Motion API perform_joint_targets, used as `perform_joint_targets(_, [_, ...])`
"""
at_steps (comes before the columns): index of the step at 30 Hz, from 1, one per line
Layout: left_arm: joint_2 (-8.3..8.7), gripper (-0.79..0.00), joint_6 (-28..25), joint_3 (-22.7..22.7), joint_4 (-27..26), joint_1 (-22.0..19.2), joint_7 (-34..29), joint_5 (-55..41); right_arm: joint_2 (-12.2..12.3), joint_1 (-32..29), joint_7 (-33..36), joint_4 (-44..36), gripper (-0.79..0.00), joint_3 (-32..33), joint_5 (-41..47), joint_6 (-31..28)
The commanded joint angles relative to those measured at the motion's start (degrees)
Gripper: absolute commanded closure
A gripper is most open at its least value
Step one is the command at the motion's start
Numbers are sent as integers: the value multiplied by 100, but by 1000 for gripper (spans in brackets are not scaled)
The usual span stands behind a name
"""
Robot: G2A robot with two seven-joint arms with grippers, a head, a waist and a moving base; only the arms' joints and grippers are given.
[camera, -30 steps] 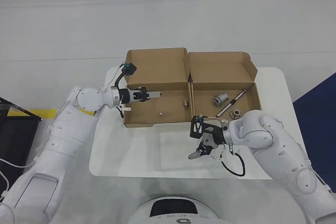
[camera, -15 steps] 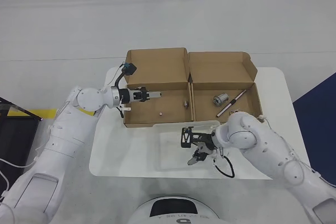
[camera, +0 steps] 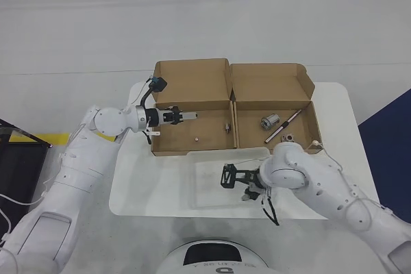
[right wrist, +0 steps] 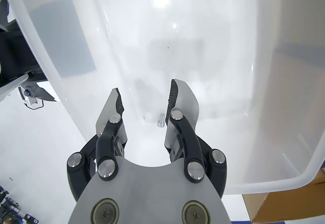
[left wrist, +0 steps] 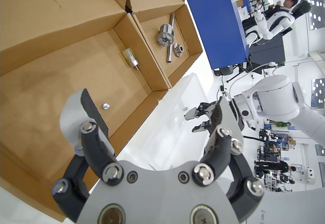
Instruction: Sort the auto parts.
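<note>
My left gripper (left wrist: 152,98) is open and holds nothing; it hangs over the left cardboard box (camera: 181,142), above a small bolt (left wrist: 105,106) and a short cylindrical part (left wrist: 130,58). The right cardboard box (camera: 308,109) holds a round toothed part (left wrist: 164,35), a steel rod (left wrist: 170,39) and a small flange (left wrist: 178,49). My right gripper (right wrist: 144,86) is open inside the clear plastic tray (right wrist: 254,185), low over its floor. A small silver bolt (right wrist: 160,123) lies on the tray floor right beside one of its fingers (right wrist: 172,98). In the top view the right gripper (camera: 250,193) sits in the tray's near right part.
The two open boxes stand side by side at the back of the white table (camera: 144,198), lids folded back. The clear tray (camera: 198,185) lies in front of them. A blue partition (camera: 397,137) stands to the right of the table.
My right gripper has swung toward the table's near edge and turned downward into the clear tray, ending beside the small bolt. The left arm has stayed still over the left box.
</note>
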Motion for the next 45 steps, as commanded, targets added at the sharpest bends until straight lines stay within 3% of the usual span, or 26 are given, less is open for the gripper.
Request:
perform_joint_targets(1, [0, -785, 0, -3, -4, 2, -1, 0, -8, 19, 85, -3, -354, -53, -69, 84])
perform_joint_targets(12, [0, -785, 0, -3, -4, 2, -1, 0, -188, 421, 638, 299, -372, -584, -239, 638])
perform_joint_targets(22, [0, -785, 0, -3, -4, 2, -1, 0, -381, 709, 840, 693, -336, -987, -340, 839])
perform_joint_targets(45, [0, -785, 0, -3, -4, 2, -1, 0, -486, 799, 1129, 827, -246, -1374, -745, 1128])
